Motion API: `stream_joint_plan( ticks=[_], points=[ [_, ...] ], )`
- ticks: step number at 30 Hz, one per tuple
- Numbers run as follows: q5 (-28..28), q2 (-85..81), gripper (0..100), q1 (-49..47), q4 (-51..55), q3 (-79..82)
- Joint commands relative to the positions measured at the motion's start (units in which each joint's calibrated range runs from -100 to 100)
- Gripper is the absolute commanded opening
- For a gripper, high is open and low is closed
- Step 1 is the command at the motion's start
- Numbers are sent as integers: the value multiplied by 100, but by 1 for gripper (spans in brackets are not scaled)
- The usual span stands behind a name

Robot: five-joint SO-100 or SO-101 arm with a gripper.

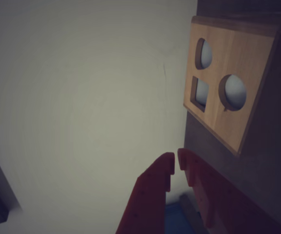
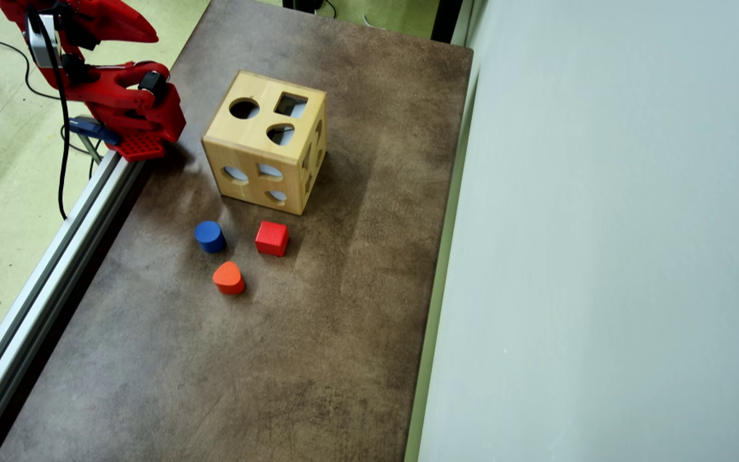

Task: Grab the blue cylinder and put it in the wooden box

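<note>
Claw (image 1: 175, 163) closed; blue cylinder (image 2: 210, 236) untouched

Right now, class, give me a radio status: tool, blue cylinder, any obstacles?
Tool shut, empty, parked near wooden box. Blue cylinder untouched on table, in front of box. Red cube and orange block sit close by.

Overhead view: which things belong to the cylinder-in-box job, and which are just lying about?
Belong to the job:
blue cylinder, on the table
wooden box
gripper, empty and nearly closed

Lying about:
red cube
orange-red rounded block
</note>
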Motion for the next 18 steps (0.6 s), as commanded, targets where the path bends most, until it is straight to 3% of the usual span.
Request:
stream_joint_plan(
  ticks=[1, 18],
  points=[
    [-15, 18, 2, 8, 25, -14],
    [-24, 18, 2, 16, 25, -14]
  ],
)
